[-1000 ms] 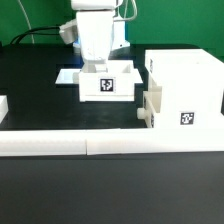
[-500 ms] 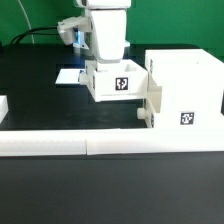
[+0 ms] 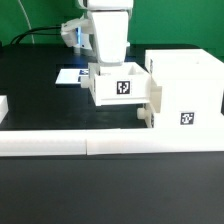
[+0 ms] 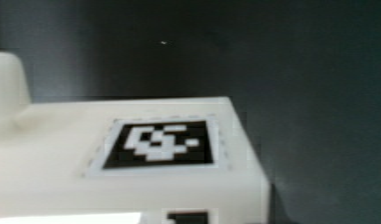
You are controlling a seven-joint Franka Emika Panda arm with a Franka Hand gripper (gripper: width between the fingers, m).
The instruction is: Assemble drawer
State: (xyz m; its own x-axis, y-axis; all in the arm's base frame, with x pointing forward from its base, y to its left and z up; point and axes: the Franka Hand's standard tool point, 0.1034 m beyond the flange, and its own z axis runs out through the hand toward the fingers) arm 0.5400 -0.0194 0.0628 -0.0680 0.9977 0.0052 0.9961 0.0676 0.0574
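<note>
In the exterior view my gripper (image 3: pixel 110 66) reaches down into a small open-topped white tray (image 3: pixel 121 87) with a black-and-white tag on its front wall. It is shut on the tray's wall, with the fingertips hidden inside. The tray sits right beside the large boxy housing (image 3: pixel 187 80), touching or almost touching its open side. A second tray's knob (image 3: pixel 142 114) sticks out low on the housing. In the wrist view the held tray's tagged wall (image 4: pixel 160 145) fills the lower picture over the black table.
The long low white border rail (image 3: pixel 90 144) runs along the front. The marker board (image 3: pixel 68 76) lies behind the tray toward the exterior view's left. A small white part (image 3: pixel 3 106) shows at the left edge.
My gripper has carried the small tray toward the exterior view's right, up against the housing. The marker board is more uncovered. The housing has not moved.
</note>
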